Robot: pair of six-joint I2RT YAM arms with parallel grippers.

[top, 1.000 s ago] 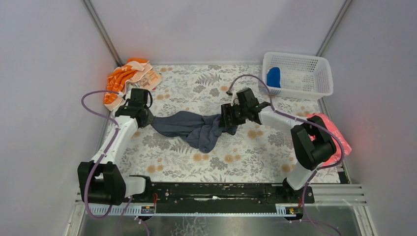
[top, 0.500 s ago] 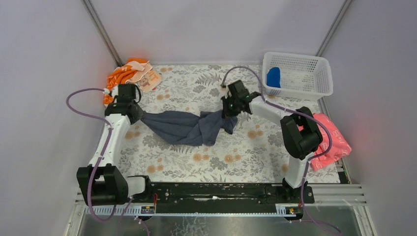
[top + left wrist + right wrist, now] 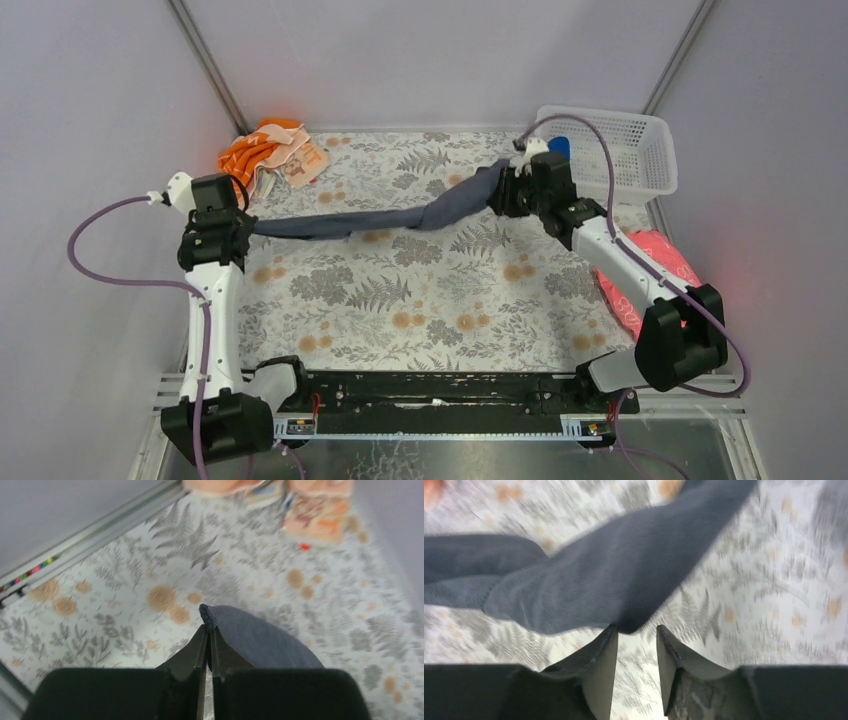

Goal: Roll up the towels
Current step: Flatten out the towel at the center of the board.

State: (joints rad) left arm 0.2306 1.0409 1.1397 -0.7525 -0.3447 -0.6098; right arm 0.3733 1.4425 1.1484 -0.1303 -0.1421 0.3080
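Grey towel [image 3: 380, 222] is stretching over the floral bench [image 3: 430, 310], its long axis running from the left edge toward the far right corner. Left hand [image 3: 207, 630] is clamping one corner. Right hand [image 3: 636, 630] is meeting the other end with fingers partly apart, grip indiscernible. Blue towel [image 3: 558, 150] is lying in the basket [image 3: 640, 160].

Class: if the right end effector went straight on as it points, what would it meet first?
The dark grey towel, stretched ahead of the right end effector; blur hides whether they touch.
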